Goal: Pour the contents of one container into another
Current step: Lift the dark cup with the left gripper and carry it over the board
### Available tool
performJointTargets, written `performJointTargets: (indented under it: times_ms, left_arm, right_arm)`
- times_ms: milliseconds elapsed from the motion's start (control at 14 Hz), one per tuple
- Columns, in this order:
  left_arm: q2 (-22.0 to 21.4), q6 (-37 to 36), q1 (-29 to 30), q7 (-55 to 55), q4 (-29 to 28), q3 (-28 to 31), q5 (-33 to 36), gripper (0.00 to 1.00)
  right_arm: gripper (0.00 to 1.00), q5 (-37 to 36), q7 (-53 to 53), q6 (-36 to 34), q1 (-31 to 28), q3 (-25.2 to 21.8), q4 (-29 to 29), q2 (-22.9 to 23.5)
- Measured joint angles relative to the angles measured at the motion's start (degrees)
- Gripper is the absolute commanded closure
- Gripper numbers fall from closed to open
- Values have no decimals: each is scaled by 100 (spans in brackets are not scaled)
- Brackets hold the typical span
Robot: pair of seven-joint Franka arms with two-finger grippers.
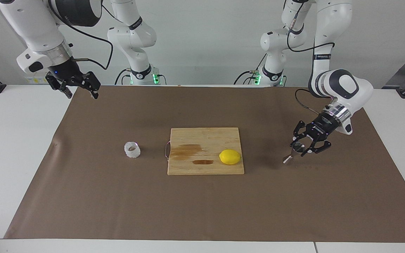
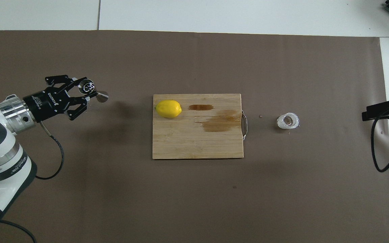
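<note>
Jigger (image 1: 293, 151), one only, hangs tilted in the left gripper (image 1: 302, 146), whose fingers are closed on its waist, raised over the brown mat (image 1: 202, 211) toward the left arm's end of the table. One glass cup (image 1: 132, 149) stands on the mat well apart from that gripper, past the one cutting board (image 1: 205, 165) that lies between them. One lemon (image 1: 230, 156) rests on the board at the end closest to the left gripper; two dark stains mark the board's other half. The right gripper (image 1: 79, 89), fully open and holding nothing, waits over the middle of the mat's edge at the right arm's end.

The overhead view looks straight into the jigger's (image 2: 92, 90) upper cone and into the cup (image 2: 288, 121), and shows the board's metal handle (image 2: 245, 125) on the edge facing the cup. Of the right gripper (image 2: 366, 114) it catches only a dark tip at the frame's edge; the facing view shows it whole, and shows the jigger off the mat.
</note>
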Motion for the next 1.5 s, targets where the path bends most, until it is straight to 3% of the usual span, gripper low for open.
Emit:
performJointTargets:
  times_ms: [286, 573, 931, 1504]
  left_arm:
    - [-167, 1101, -1044, -715, 2, -45, -174, 100]
    - [-202, 2128, -2055, -747, 1, -98, -1393, 100]
    - [-203, 3005, -2758, -649, 90, -343, -2318, 100]
    - [24, 3410, -3446, -649, 453, -373, -2408, 100]
  right_arm:
    - [0, 0, 0, 0, 0, 0, 0, 0]
    - [0, 0, 0, 0, 0, 0, 0, 0]
    - [0, 0, 0, 0, 0, 0, 0, 0]
    - [0, 0, 0, 0, 0, 0, 0, 0]
